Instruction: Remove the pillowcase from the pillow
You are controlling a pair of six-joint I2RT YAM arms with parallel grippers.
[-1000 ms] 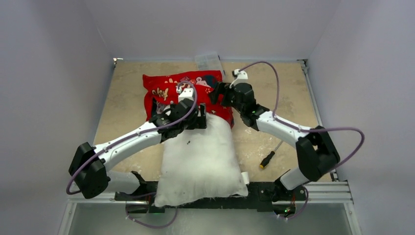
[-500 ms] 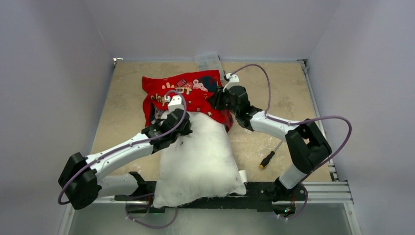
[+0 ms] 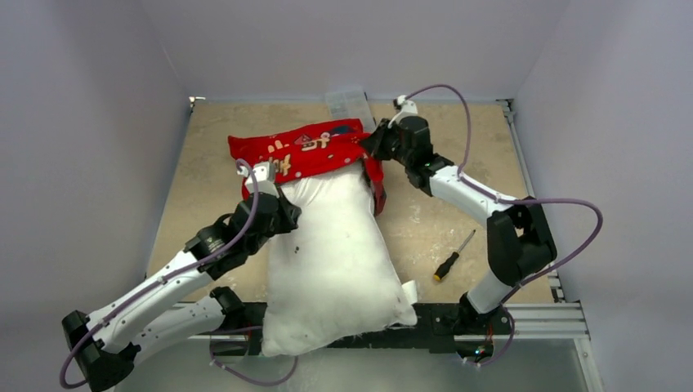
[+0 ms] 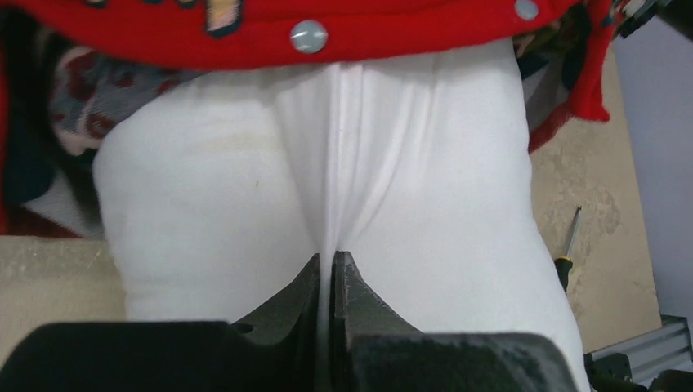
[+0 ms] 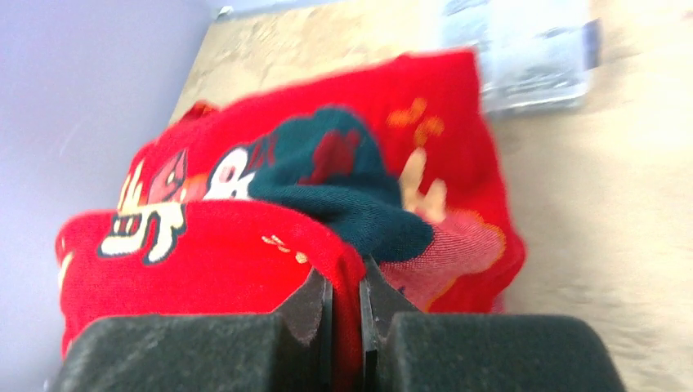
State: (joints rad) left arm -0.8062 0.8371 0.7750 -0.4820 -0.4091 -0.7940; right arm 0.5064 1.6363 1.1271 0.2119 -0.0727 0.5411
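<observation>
The white pillow (image 3: 331, 253) lies lengthwise down the table's middle, its far end still inside the red pillowcase (image 3: 304, 151). My left gripper (image 3: 282, 214) is shut on a pinch of the pillow's white cloth (image 4: 343, 163) near its left far side, just short of the pillowcase's snap-button hem (image 4: 308, 35). My right gripper (image 3: 369, 144) is shut on a fold of the red pillowcase (image 5: 245, 253) at its right end, red cloth squeezed between the jaws. The pillow's near end hangs over the arm bases.
A screwdriver (image 3: 452, 257) with a black and yellow handle lies on the tan table (image 3: 458, 155) right of the pillow. A clear plastic packet (image 3: 348, 101) sits at the back edge behind the pillowcase. Grey walls close in the sides and back.
Both grippers have shut, the left on the pillow, the right on the pillowcase. The left arm pulled back toward the near left and the pillowcase bunched toward the pillow's far end.
</observation>
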